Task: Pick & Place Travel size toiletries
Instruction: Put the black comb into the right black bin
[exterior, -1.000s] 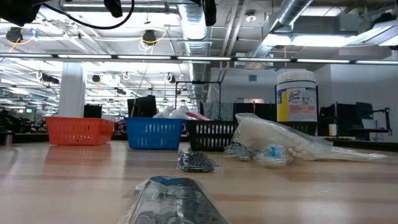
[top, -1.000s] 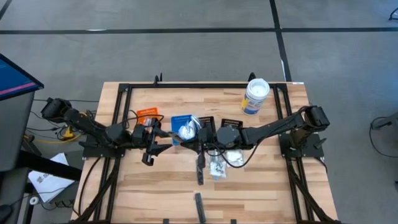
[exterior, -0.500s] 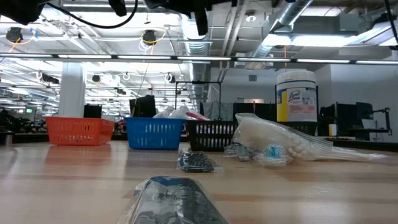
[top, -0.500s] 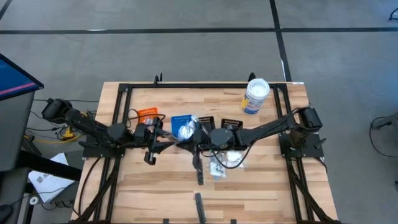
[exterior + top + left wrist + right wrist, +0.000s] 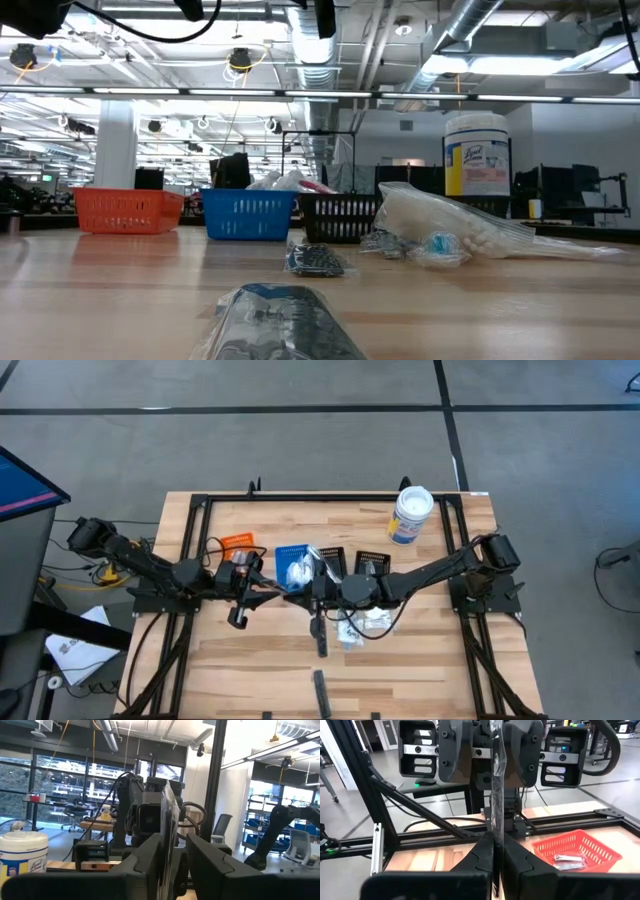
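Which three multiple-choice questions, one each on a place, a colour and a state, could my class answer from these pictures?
1. Where does the white tub stand?
A. at the table's far right corner
B. on the floor
C. at the near edge

2. What colour is the bin between the orange bin and the black bin?
A. green
B. blue
C. yellow

3. The right gripper is:
A. open, empty
B. shut on a slim clear packet
C. resting on the table

Answers: 1 A, as the high view shows; 2 B, the blue bin sits mid-row; 3 B, its fingers pinch the packet.

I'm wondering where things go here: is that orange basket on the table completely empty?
No: in the right wrist view, the orange basket already has a small silvery item lying on its bottom.
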